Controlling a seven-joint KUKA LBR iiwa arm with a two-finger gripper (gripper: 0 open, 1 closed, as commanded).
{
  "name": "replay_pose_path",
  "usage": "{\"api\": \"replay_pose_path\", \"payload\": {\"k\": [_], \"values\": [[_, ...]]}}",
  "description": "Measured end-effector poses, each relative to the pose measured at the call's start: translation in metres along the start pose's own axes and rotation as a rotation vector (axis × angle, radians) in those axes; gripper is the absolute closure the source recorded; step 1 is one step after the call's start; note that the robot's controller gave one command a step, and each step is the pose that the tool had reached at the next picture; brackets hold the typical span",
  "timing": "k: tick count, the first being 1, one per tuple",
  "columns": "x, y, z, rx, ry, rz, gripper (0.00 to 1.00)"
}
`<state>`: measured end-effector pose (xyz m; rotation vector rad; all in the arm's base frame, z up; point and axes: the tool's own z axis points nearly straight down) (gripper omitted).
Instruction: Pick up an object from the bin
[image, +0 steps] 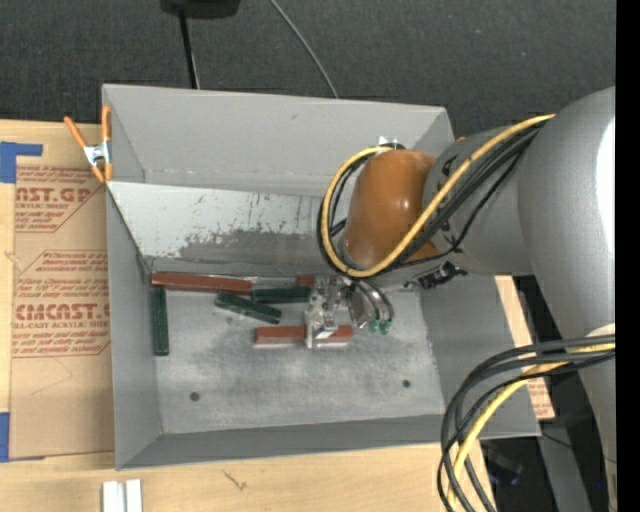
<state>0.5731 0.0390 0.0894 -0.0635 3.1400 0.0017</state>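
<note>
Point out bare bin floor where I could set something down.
Bare: the front strip of the bin, below the short red-brown bar and the hand; also the gap between the left dark green stick and that bar. Crowded: the back, where the long red-brown stick and crossed green sticks lie.

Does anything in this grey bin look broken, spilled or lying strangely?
Nothing looks broken or spilled. Only one dark green stick lies apart by the left wall, turned crosswise to the long reddish-brown bar, near which the other green sticks lie. The gripper is at the short reddish-brown block.
</note>
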Motion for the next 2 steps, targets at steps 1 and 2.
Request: {"api": "replay_pose_path", "payload": {"k": [1,2], "values": [[0.000,0.000,0.000,0.000,0.000,0.000,1.00],[-0.016,-0.004,-0.134,0.000,-0.002,0.026,1.00]]}}
